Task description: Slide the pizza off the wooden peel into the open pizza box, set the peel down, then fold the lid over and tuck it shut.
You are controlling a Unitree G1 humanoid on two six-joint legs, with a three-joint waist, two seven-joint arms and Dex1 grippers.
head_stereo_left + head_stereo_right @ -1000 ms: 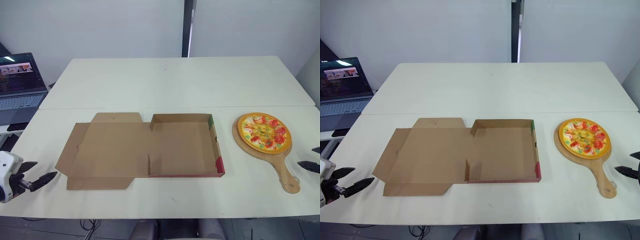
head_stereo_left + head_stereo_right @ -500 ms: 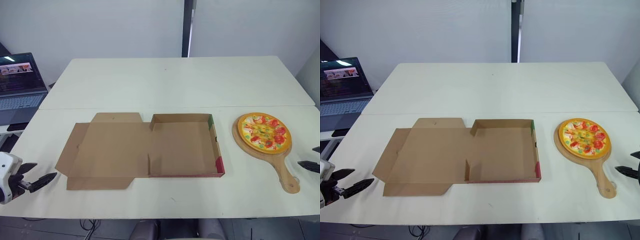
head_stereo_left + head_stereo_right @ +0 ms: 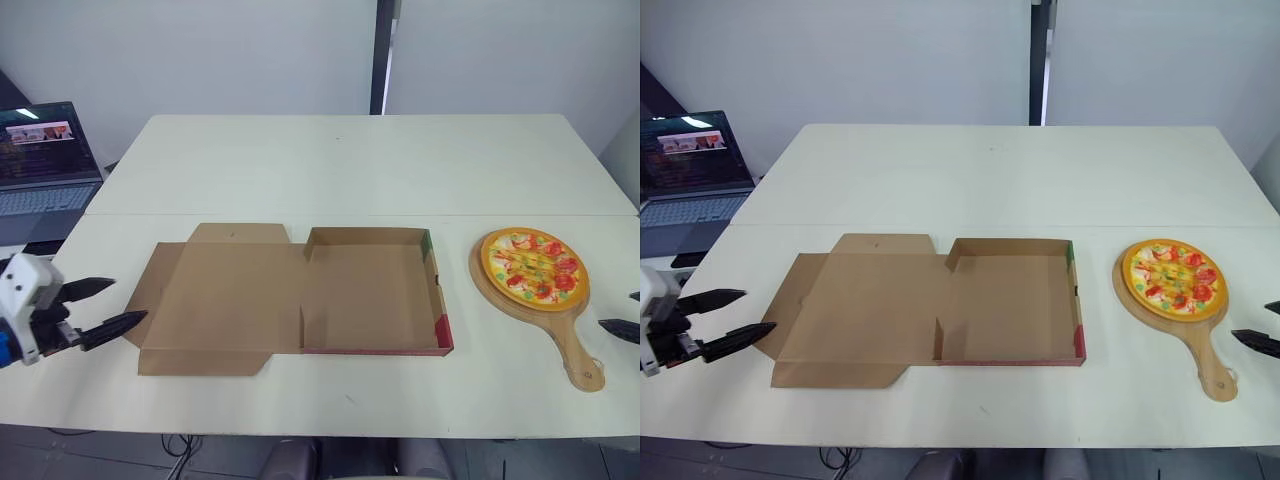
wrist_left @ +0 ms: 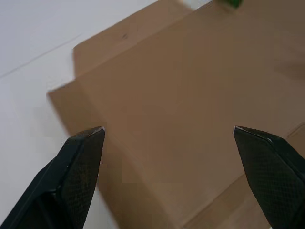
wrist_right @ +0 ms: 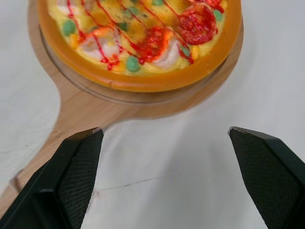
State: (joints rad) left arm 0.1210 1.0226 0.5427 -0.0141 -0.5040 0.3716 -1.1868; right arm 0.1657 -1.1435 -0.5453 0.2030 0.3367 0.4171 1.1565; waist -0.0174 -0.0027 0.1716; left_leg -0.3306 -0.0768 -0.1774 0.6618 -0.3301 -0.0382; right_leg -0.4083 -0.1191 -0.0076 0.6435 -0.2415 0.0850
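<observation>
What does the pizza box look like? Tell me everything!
The pizza box is plain brown cardboard, lying open on the white table. Its tray has low walls, red and green print at its right corners, and nothing inside. The lid is spread flat to the tray's left, flaps unfolded. The open left tool is close by the lid's outer edge.

Head pair overlooks the table (image 3: 350, 170); wrist cameras closely face box (image 4: 190, 95), pizza (image 5: 143, 38).

Table (image 3: 350, 160) with pizza box (image 3: 365, 300), peel (image 3: 573, 347)
</observation>
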